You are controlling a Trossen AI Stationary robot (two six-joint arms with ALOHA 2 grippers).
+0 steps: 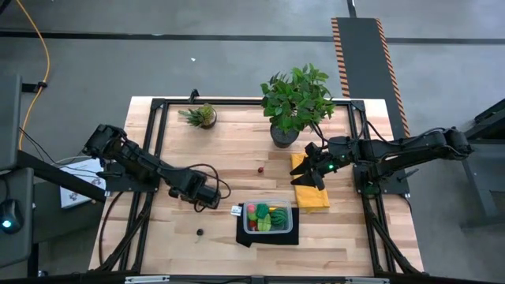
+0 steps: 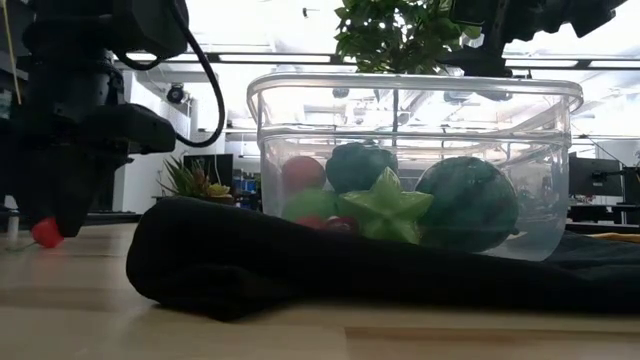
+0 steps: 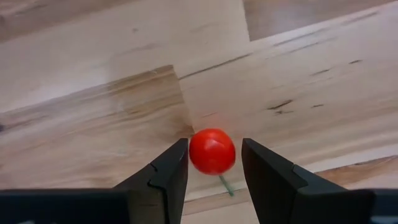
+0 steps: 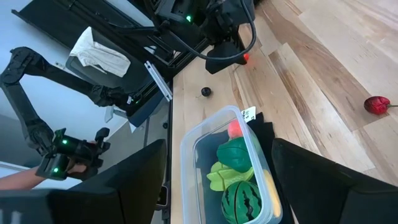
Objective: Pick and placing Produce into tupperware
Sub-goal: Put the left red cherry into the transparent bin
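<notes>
My left gripper (image 3: 214,155) points down at the wooden table, left of the tupperware (image 1: 268,203), and is part open around a small red ball of produce (image 3: 212,151). The clear tupperware (image 2: 530,130) stands on a black mat (image 1: 268,237). It holds a watermelon piece (image 2: 467,203), a green star fruit (image 2: 385,208) and other pieces. A red piece (image 1: 260,168) and a small dark berry (image 1: 200,232) lie loose on the table. My right gripper (image 4: 217,146) hangs open in the air over a yellow cloth (image 1: 310,192). My left gripper has the red ball between its two fingers, at their free ends (image 2: 46,233). The fingers come from above, pointing down. A thin green stem (image 3: 227,185) sticks out from the ball. Whether the ball's underside rests on the table, I cannot tell.
A big leafy potted plant (image 1: 296,102) and a small one (image 1: 201,116) stand along the far edge. A white tag (image 1: 236,210) lies by the mat's left corner. A black frame rail (image 1: 158,142) borders the table. Beyond the left edge a person's hand (image 4: 18,177) shows.
</notes>
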